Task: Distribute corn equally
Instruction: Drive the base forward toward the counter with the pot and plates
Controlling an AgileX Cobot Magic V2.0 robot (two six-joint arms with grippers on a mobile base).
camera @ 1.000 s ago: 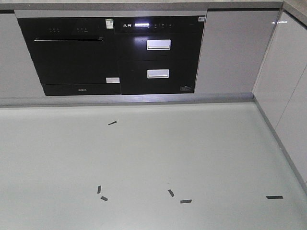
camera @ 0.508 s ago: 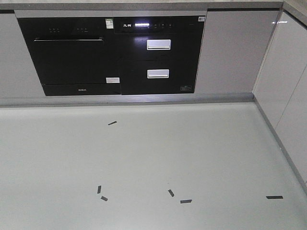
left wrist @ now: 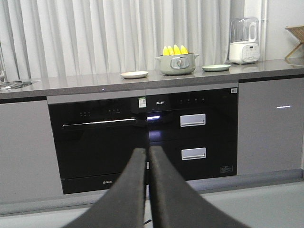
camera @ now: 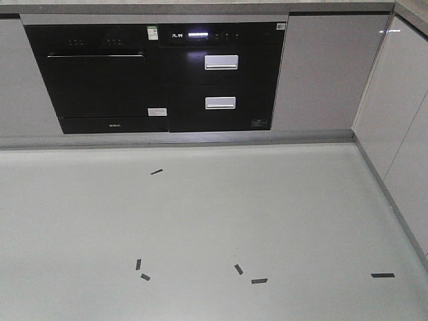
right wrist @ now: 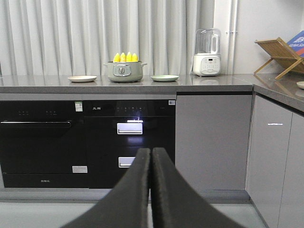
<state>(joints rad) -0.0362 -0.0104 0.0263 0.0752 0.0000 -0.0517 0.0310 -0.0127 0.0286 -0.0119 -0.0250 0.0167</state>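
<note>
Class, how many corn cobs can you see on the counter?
4 corn cobs, all standing side by side in the pot, yellow tips in a row above its rim; more may be hidden deeper inside.

No lettering reads clearly.
Two white characters on the drawer appliance (camera: 221,83) control panel (camera: 176,35), a white brand mark on the oven (camera: 97,80) bottom strip (camera: 114,123), and its green-white sticker (camera: 152,32) are too small to make out.
</note>
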